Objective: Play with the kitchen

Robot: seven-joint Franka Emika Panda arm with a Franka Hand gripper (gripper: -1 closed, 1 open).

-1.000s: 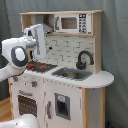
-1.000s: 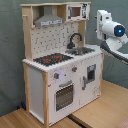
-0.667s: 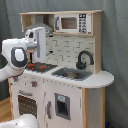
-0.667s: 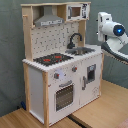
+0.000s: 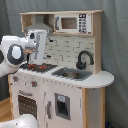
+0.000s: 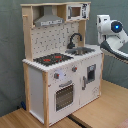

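The kitchen (image 5: 65,87) is a white and light-wood toy unit, standing upright in both exterior views (image 6: 37,82). It has a black-red hob (image 5: 40,66), a sink (image 5: 72,74) with a black tap (image 5: 84,59), an oven door (image 5: 27,105), a grey hood (image 5: 39,22) and a microwave shelf (image 5: 72,22). In the first exterior view my gripper (image 5: 38,42) hangs in front of the hob side. In the second exterior view the gripper (image 6: 104,22) is off the kitchen's front at shelf height, apart from it. Nothing is seen in it.
The arm's white links fill the first exterior view's left (image 5: 12,52) and bottom edge (image 5: 25,121). A wooden floor (image 6: 100,107) lies before the kitchen. A grey curtain (image 6: 10,50) closes the back. A small cupboard door (image 5: 62,105) is beside the oven.
The gripper has sunk a little. The kitchen has not moved.
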